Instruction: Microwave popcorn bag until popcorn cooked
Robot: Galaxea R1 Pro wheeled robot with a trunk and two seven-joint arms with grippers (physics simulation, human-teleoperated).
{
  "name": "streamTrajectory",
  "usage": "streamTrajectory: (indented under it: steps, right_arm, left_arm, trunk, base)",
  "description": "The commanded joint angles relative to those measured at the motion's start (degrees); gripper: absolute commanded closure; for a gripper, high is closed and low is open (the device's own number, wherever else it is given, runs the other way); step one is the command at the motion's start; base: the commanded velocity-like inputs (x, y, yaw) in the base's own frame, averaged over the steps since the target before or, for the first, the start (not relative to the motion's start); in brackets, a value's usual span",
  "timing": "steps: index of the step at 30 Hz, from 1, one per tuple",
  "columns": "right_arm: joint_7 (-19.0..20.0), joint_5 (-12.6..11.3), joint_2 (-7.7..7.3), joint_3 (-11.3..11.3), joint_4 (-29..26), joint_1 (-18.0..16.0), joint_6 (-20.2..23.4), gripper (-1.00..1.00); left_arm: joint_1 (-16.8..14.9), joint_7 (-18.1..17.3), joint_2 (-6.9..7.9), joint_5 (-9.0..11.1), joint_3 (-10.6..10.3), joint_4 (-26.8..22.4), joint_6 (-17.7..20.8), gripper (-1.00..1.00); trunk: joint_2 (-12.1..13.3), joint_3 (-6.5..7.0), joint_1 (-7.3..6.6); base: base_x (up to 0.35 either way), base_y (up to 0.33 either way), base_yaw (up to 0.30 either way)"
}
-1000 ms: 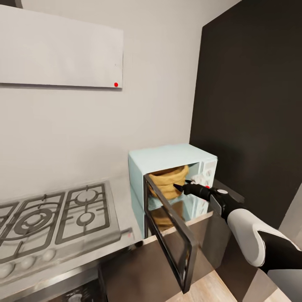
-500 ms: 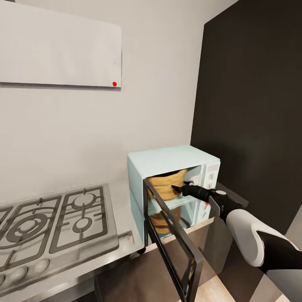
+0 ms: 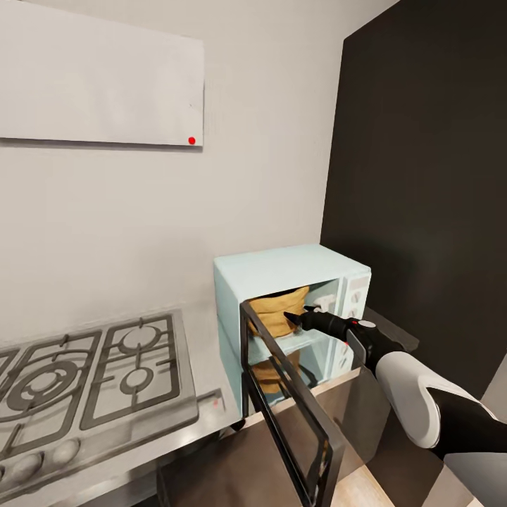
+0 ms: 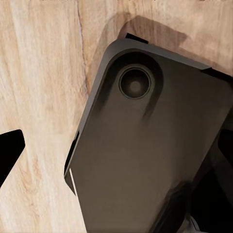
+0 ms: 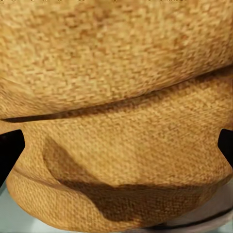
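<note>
1. We see the microwave [image 3: 282, 310] standing on the surface [image 3: 201, 352] against the pale wall, just beside the gas hob [image 3: 91, 373] and next to a tall dark panel [image 3: 422, 176].
2. Its dark-framed glass door [image 3: 289, 408] is swung wide open toward us, so the cavity is exposed.
3. The popcorn bag [image 3: 278, 311] sits inside the microwave cavity, tan-brown and wrinkled; a reflection of it shows on the glossy cavity floor below.
4. Our right tool [image 3: 294, 319] reaches in through the open doorway, its black tip at the side of the bag. From the head view we cannot make out how far apart its fingers stand.
5. In the right wrist view the woven cloth of the popcorn bag [image 5: 116, 121] is pressed close to the camera, with a horizontal fold across it. Dark finger edges [image 5: 10, 150] show at both sides of that picture, well apart, with the bag between them. Whether they actually press on the bag we cannot tell.
6. The white knobs [image 3: 354, 296] sit on the microwave's front panel, just past our right forearm [image 3: 415, 394].
7. The left wrist view looks down at a wooden floor [image 4: 39, 97] and a dark rounded plate [image 4: 145, 160] of our own body. Black finger edges show at both sides, well apart; the left tool is open.
8. A white wall cabinet [image 3: 98, 84] with a red dot hangs above the hob.
</note>
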Motion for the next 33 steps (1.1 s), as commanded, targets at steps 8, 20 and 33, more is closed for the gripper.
streamTrajectory:
  steps: [8,20,33]
  right_arm:
    - [0.2,0.7,0.01,-0.4,0.0,-0.1,-0.3,-1.0]
    - [0.2,1.0,-0.24,-0.4,-0.1,-0.1,-0.3,-1.0]
    - [-0.2,1.6,-1.2,-0.3,-1.3,-0.1,-0.4,-1.0]
  left_arm:
    - [0.0,0.1,-0.04,0.0,0.4,0.0,-0.1,-1.0]
    - [0.0,0.1,-0.13,-0.1,0.3,-0.1,-0.2,-1.0]
    - [0.0,0.2,-0.13,-0.1,0.4,-0.1,-0.2,-1.0]
  trunk:
    - [0.0,-0.06,0.01]
    - [0.0,-0.06,0.01]
    - [0.0,-0.06,0.01]
  base:
    - [0.004,0.0,0.0]
    - [-0.185,0.0,0.0]
    - [-0.319,0.0,0.0]
